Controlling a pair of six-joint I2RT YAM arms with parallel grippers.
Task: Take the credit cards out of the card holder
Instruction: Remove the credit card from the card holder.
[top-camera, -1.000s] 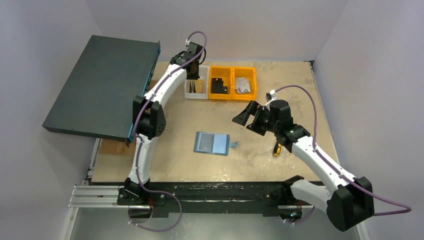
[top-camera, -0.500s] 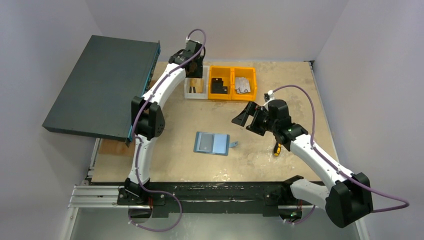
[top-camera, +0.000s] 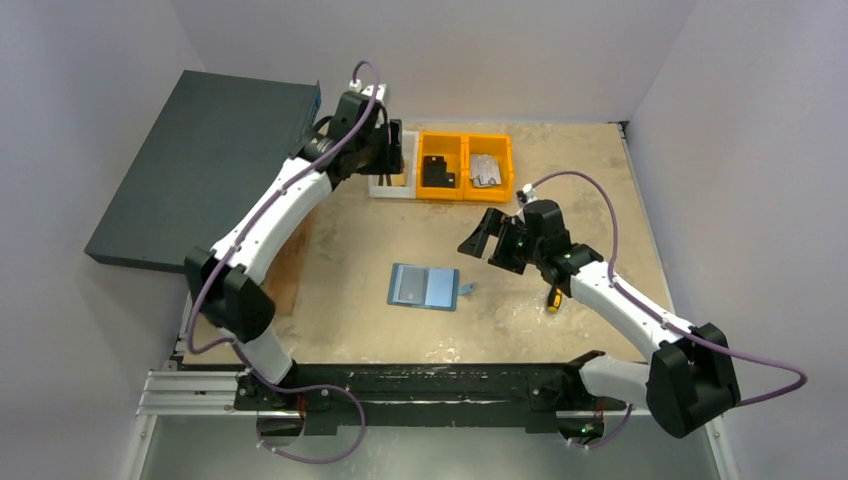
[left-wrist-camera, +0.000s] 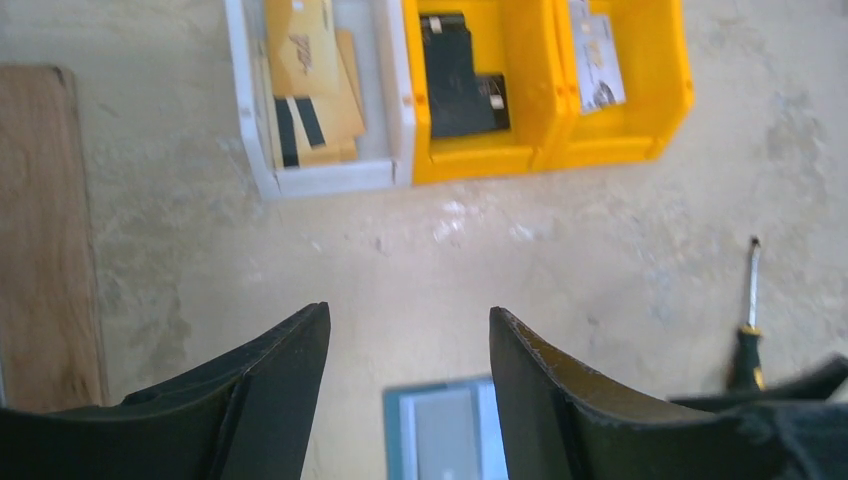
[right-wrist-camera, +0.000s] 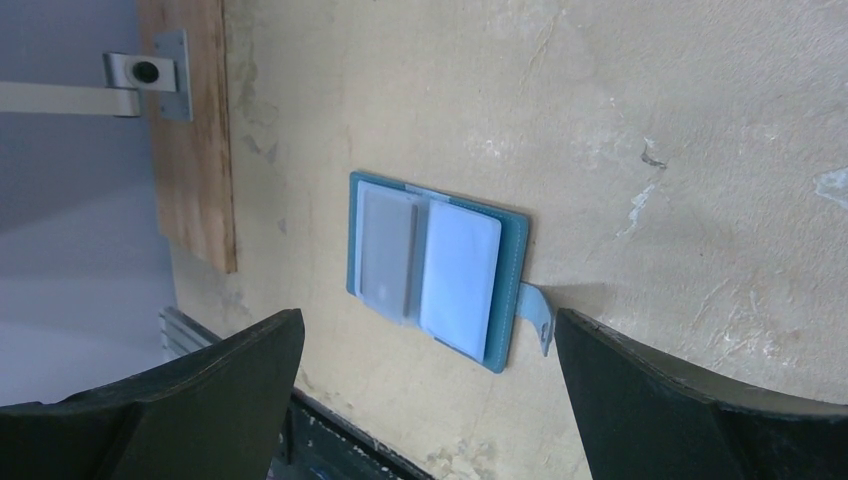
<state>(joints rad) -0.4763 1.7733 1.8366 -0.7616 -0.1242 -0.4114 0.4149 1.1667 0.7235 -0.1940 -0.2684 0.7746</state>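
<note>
Card holder lies open mid-frame on the tabletop, grey card in its left half; right tool, spread wide and empty, should drop squarely onto the card's edge; left tool parted, empty

The teal-blue card holder lies opened flat on the desk, lighter blue pockets facing up and its small clasp tab sticking out on one side. A silvery-grey card sits in one pocket. Well apart, gold-tan cards with dark stripes lie stacked in a white bin.
</note>
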